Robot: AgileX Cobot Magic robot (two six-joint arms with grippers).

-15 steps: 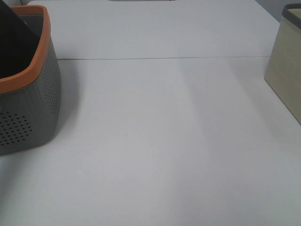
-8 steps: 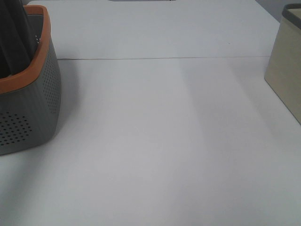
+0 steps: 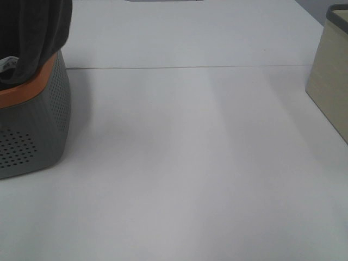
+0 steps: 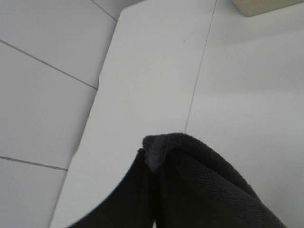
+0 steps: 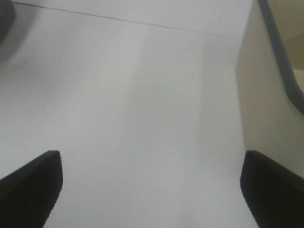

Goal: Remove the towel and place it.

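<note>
Found the towel point(image 3: 38, 32) in the upper left corner of the high view, hanging dark and bunched from the top edge of the frame down over the mouth of the grey basket point(image 3: 38, 130). Noted its small white tag point(image 3: 7, 62) at the far left edge, just above the orange rim point(image 3: 30, 91). Could not tell whether the lowest folds touched that rim. Saw the same cloth filling the bottom centre of the left wrist view, folded into a ridge, with the left gripper hidden beneath it: pressed together, pinching the towel. Saw the right gripper point(image 5: 152, 190) spread wide, one dark finger point(image 5: 28, 185) in each bottom corner of its view, nothing between them but bare white table point(image 3: 190, 163). Marked a beige box point(image 3: 331, 87) at the right edge.
</note>
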